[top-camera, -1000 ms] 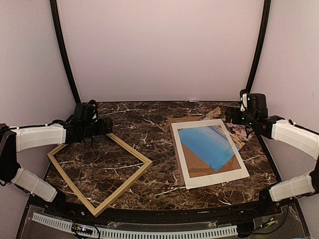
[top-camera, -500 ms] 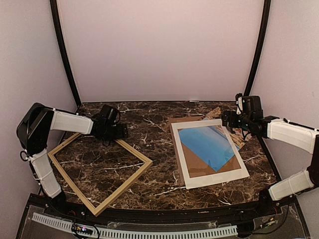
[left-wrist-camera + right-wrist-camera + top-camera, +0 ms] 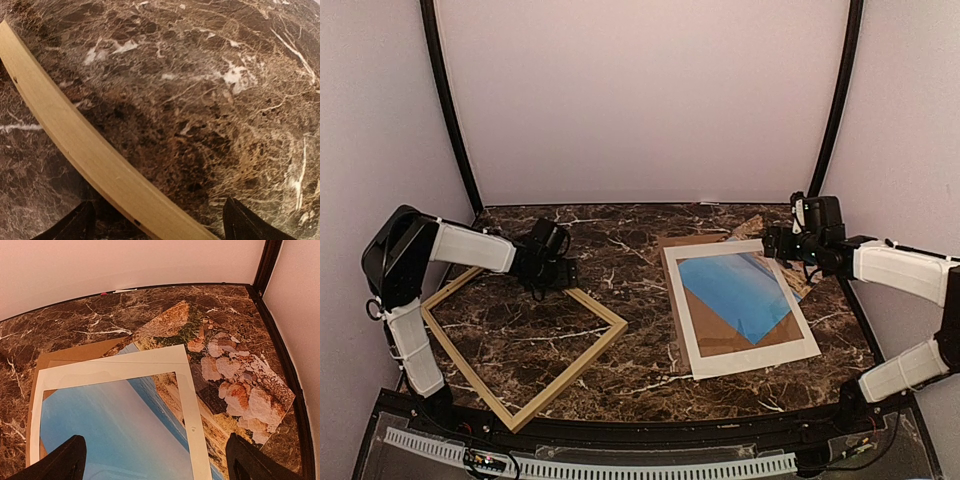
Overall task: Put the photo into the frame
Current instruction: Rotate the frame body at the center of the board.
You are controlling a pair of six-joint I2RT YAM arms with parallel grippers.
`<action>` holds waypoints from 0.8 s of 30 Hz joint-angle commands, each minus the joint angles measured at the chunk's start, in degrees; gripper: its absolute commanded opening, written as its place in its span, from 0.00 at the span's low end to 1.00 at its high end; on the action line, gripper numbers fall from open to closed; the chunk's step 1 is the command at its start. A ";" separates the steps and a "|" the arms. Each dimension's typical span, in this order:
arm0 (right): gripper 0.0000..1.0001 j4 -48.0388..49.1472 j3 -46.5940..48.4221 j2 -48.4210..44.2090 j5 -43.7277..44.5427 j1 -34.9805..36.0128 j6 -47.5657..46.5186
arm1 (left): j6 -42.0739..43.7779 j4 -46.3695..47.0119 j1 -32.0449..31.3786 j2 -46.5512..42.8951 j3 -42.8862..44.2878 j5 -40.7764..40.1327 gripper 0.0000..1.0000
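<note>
Photo (image 3: 235, 380) at upper right of right wrist view, tilted, partly under white mat (image 3: 192, 405). My right pincer (image 3: 157, 460) spread wide above it. Frame (image 3: 569, 375) lies lower left on table (image 3: 620, 250); my left pincer (image 3: 162, 222) spread, straddling its upper rail.

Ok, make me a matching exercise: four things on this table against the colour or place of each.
Things:
1. frame
2. photo
3. mat
4. backing board

Descriptions:
A. brown, lying under the mat
B. white, with a window, topmost on the right
C. light wood, lying by itself on the left
D. beach print, sticking out from under the mat's far right corner

Pairs: 1-C, 2-D, 3-B, 4-A
</note>
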 commanded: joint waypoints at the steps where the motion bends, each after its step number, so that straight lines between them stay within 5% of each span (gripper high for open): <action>1: 0.99 2.81 -0.93 1.15 -0.56 0.50 0.85 | -1.37 -1.27 -0.79 -2.33 -2.79 -4.04 0.91; 8: 0.99 2.81 -0.66 2.13 -1.03 0.59 1.11 | -0.72 -2.64 -0.80 2.01 -0.15 -3.50 0.90; 24: 0.99 0.57 0.92 3.77 1.26 0.59 2.13 | 8.42 -5.89 -6.14 8.88 8.28 2.69 0.66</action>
